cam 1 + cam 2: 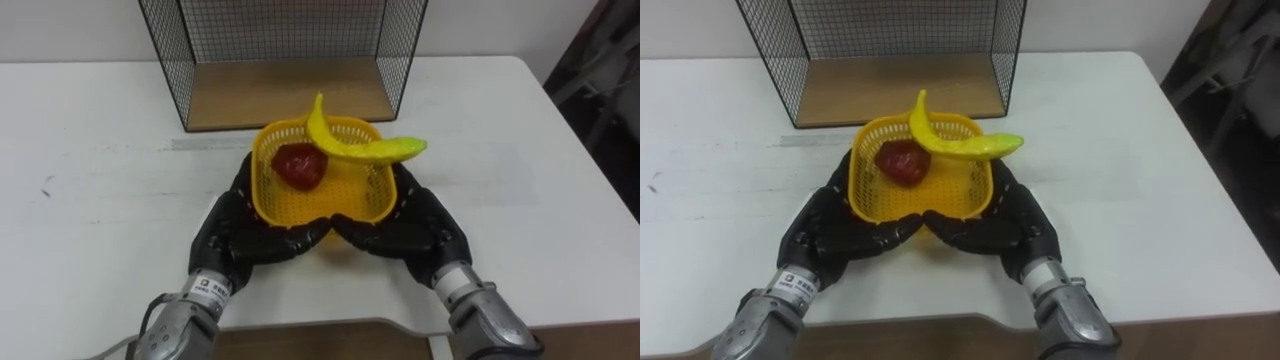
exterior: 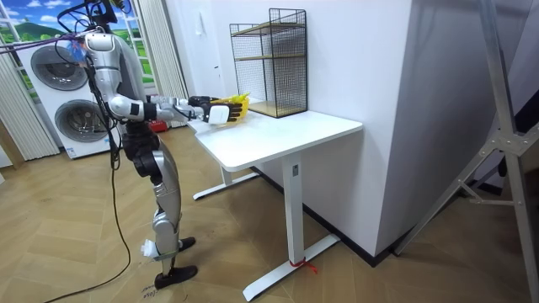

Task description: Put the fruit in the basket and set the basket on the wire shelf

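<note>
left eye view: yellow mesh basket [image 1: 352, 207], curved banana [image 1: 365, 151], round red fruit [image 1: 299, 165]

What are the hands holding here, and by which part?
The left hand and right hand cup the yellow basket by its sides and near edge.

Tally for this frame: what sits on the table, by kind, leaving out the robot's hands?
Fruit: 2 (banana, red fruit, both in the basket)
Basket: 1 (yellow basket)
Shelf: 1 (wire shelf)
Total: 4
</note>
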Motion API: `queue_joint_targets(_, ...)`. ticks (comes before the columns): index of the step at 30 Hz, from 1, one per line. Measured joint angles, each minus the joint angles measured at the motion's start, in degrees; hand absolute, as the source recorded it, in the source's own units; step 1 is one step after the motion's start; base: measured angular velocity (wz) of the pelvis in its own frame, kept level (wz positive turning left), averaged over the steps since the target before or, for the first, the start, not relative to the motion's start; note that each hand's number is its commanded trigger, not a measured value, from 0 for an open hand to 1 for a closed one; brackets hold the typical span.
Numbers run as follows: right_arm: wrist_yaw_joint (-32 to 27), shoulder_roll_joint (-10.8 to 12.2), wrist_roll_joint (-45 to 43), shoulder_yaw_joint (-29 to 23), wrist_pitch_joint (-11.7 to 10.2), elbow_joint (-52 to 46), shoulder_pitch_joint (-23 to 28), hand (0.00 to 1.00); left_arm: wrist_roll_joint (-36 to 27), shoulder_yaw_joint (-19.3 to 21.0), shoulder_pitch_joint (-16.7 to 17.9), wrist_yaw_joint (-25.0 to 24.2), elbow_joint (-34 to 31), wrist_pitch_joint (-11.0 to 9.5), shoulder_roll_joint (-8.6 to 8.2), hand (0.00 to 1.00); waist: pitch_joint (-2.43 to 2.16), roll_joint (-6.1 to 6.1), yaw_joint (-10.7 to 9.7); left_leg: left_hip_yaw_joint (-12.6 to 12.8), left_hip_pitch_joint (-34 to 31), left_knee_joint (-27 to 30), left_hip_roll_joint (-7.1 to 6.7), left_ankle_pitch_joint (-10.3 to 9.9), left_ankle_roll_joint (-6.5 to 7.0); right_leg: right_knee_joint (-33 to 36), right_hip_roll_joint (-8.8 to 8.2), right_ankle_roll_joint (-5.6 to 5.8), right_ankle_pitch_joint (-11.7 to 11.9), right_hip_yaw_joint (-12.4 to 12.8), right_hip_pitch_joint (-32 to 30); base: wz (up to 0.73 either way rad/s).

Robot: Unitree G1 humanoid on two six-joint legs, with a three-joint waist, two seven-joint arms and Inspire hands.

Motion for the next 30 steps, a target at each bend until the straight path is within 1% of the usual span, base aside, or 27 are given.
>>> queue_joint_targets(5, -0.51, 0.01, -0.13, -0.06, -0.17, -0.69, -0.31, 0.00, 0.08, 0.12, -0.34, 0.00, -0.87, -0.01, -0.05, 0.00, -0.13, 0.26, -0.04, -0.25, -0.38, 0.64, 0.03, -0.04, 0.01, -0.01, 0.02, 0.00, 0.00, -0.38, 0.00, 0.03)
queue_joint_targets(8, -0.67, -0.01, -0.16, -0.08, -0.17, -1.70, -0.38, 0.00, 0.07, 0.35, -0.83, 0.01, -0.93, -0.01, -0.06, 0.00, -0.14, 0.66, -0.11, -0.36, -0.44, 0.83, 0.09, -0.05, 0.01, -0.01, 0.05, -0.03, 0.02, -0.52, 0.04, 0.01)
queue_joint_targets(13, -1.02, -0.01, -0.16, -0.11, -0.17, -1.87, -0.49, 0.00, 0.07, 0.44, -1.29, 0.01, -1.08, -0.01, -0.07, 0.00, -0.48, 1.29, -0.12, -0.48, -0.33, 0.91, 0.11, -0.05, 0.01, 0.00, 0.06, -0.09, 0.06, -0.66, 0.25, 0.00)
queue_joint_targets(15, -1.02, -0.02, -0.16, -0.12, -0.17, -1.88, -0.50, 0.00, 0.07, 0.42, -1.29, 0.01, -1.08, -0.01, -0.08, 0.00, -0.49, 1.42, -0.11, -0.47, -0.18, 0.89, 0.11, -0.05, 0.01, 0.07, 0.06, -0.10, 0.06, -0.65, 0.32, 0.00)
queue_joint_targets(20, -1.04, -0.03, -0.17, -0.31, -0.16, -2.19, -0.86, 0.00, 0.10, 0.51, -1.61, 0.01, -1.76, 0.01, -0.10, 0.00, -0.50, 1.40, -0.15, -0.45, -0.48, 0.89, 0.13, -0.04, 0.01, 0.54, 0.03, -0.09, 0.05, -0.69, -0.22, 0.00)
queue_joint_targets(26, -2.61, -0.04, -0.34, -0.69, -0.22, -6.74, -1.36, 0.00, 0.10, 0.61, -2.35, 0.57, -5.93, -0.02, -0.09, 0.00, -0.47, 1.21, -0.21, -0.42, -1.08, 1.33, 0.15, -0.04, 0.04, 1.02, -0.06, -0.08, 0.05, -0.91, -0.81, 0.00)
queue_joint_targets(30, -2.88, -0.04, -0.55, -0.67, -0.23, -6.97, -1.94, 0.00, 0.09, 0.62, -2.68, 0.97, -6.22, -0.12, -0.04, 0.00, -0.41, 1.14, -0.17, -0.30, -0.93, 1.33, 0.21, -0.04, 0.04, 1.02, -0.06, -0.08, 0.04, -1.05, -0.65, 0.00)
